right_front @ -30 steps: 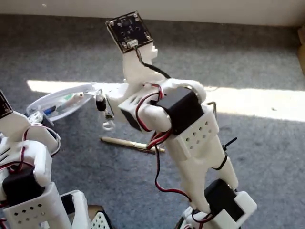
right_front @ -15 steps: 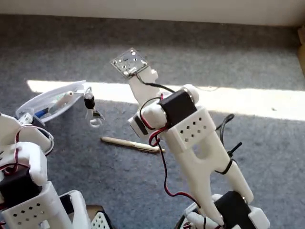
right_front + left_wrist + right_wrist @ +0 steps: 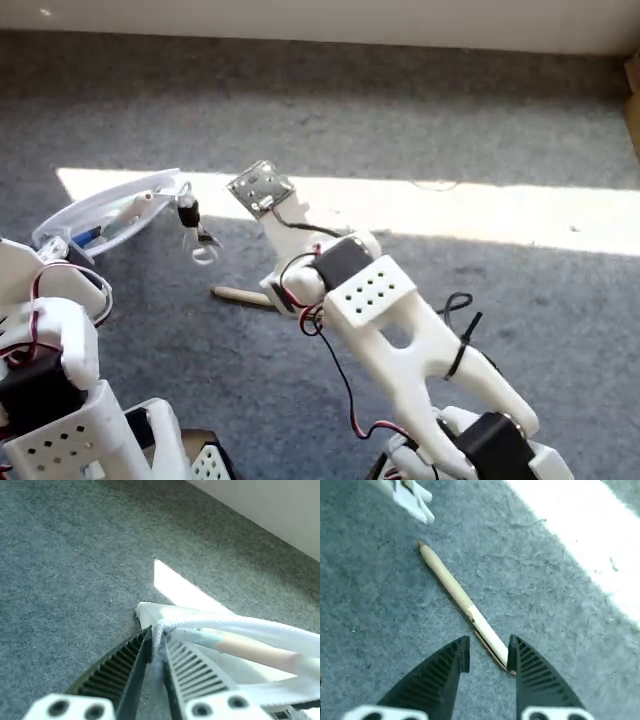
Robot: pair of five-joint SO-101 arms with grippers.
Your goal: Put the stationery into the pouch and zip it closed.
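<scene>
Here the pouch (image 3: 100,212) lies open toward the left side of the bench (image 3: 500,120), partly in a band of sunlight (image 3: 520,215) and well away from the far edge. The left claw (image 3: 156,637) is closed on the corner of its white rim, with the jaws nearly together and the rim pressed between them. Inside the pouch, along with something blue, one stick-shaped piece (image 3: 245,647) is visible, mint and beige. Its far end is cut off, so I cannot tell what it is exactly.

The zipper pull (image 3: 188,212) with a small ring hangs just beside the pouch mouth. The pen (image 3: 460,597) lies flat on the bench, near the middle, apart from the pouch. The right claw (image 3: 487,650) stands open directly over the pen's pale end, one jaw on each side. Whether a jaw touches it is hard to say. In the high view the right arm hides most of the pen, and one end shows.
</scene>
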